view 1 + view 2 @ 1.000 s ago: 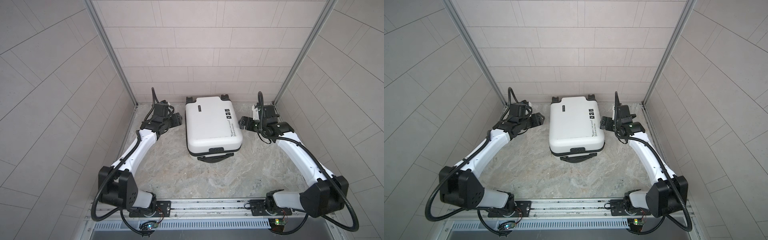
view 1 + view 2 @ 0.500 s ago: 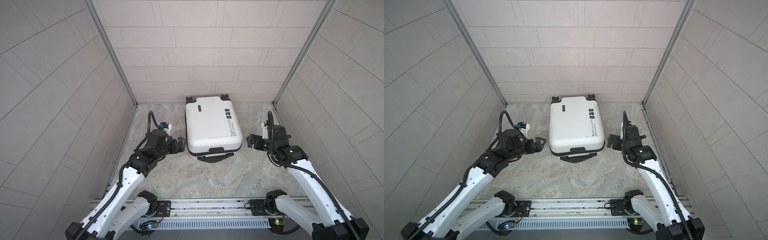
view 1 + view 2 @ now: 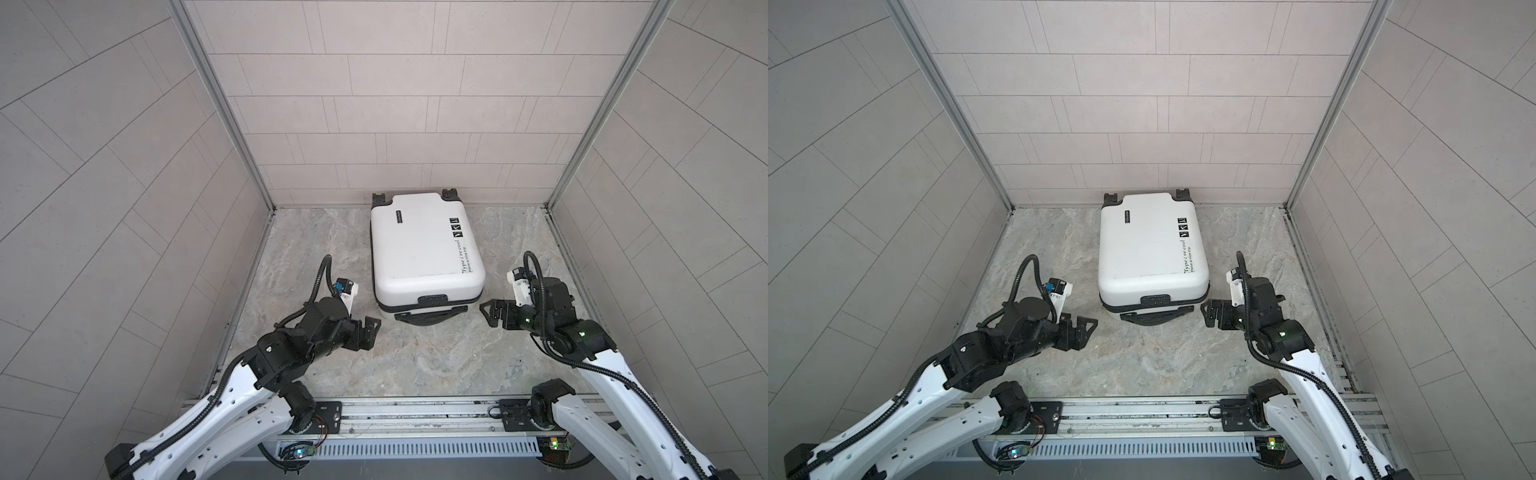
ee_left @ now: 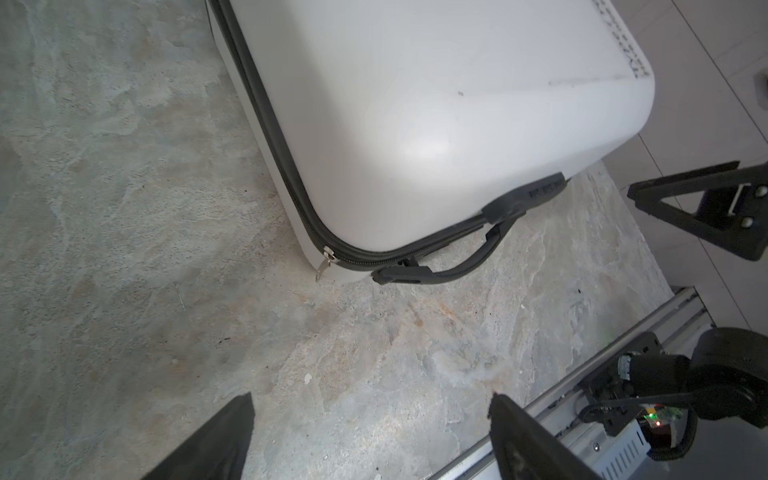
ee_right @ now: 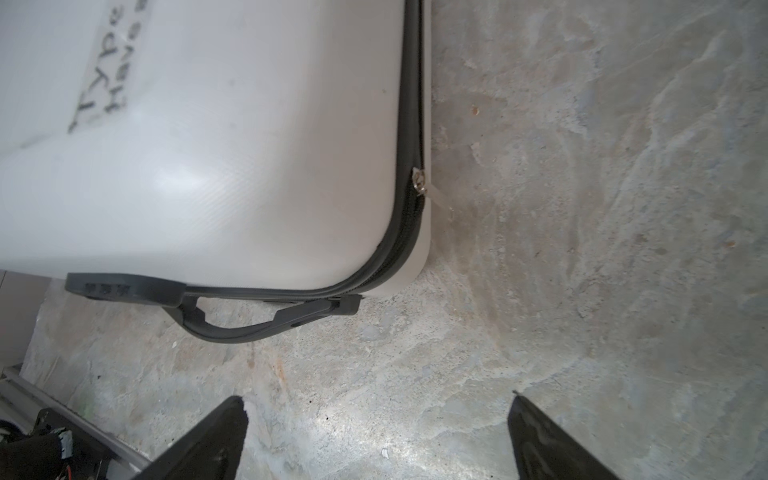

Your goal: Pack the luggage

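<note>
**Closed luggage between two released grippers**

The white luggage lies flat and shut but unzipped at the back of the marbled floor, wheels by the rear wall, handle facing the rail. The left gripper and right gripper flank its near corners, jaws spread and empty, with bare floor between them. Only the wrist views reveal a zipper pull and a second pull.
</note>
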